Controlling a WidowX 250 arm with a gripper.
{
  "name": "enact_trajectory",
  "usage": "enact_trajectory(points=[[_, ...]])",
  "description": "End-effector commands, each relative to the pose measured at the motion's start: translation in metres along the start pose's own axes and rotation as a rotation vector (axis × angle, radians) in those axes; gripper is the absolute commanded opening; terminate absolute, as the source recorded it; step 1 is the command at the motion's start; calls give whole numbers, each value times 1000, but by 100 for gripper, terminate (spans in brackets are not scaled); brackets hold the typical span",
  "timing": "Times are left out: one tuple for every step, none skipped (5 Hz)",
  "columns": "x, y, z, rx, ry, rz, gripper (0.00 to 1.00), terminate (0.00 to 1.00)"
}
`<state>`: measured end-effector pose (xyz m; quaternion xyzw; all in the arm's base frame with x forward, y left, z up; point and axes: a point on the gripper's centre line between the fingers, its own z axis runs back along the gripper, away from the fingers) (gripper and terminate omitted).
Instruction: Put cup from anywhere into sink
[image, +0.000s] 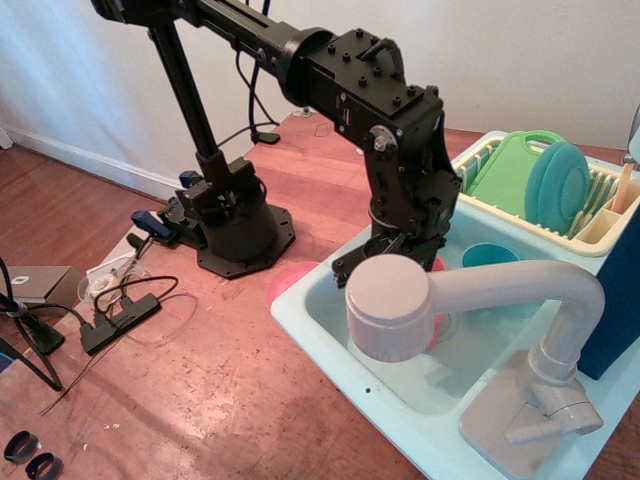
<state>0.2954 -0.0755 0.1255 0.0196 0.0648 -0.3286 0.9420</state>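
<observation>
My gripper reaches down into the pale aqua sink, just behind the big grey-beige faucet head. Only a sliver of the pink cup shows at the gripper's right side, low over the basin. The gripper looks shut on it, though the faucet head hides the fingertips. A second pink patch shows in the basin to the right of the faucet head; I cannot tell what it is.
A teal cup stands in the basin's far right. A flat pink saucer lies on the tabletop by the sink's left edge. The dish rack holds a green board and a teal plate. The arm's base and cables are at left.
</observation>
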Motion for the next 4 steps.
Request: enact_trajectory(points=[[-16,11,31,41,-38,-1,100,0],[-37,12,64,100,-18,20,100,0],[-53,-2,79,113,-2,57,100,0],[-69,-27,58,66,-4,96,100,100]])
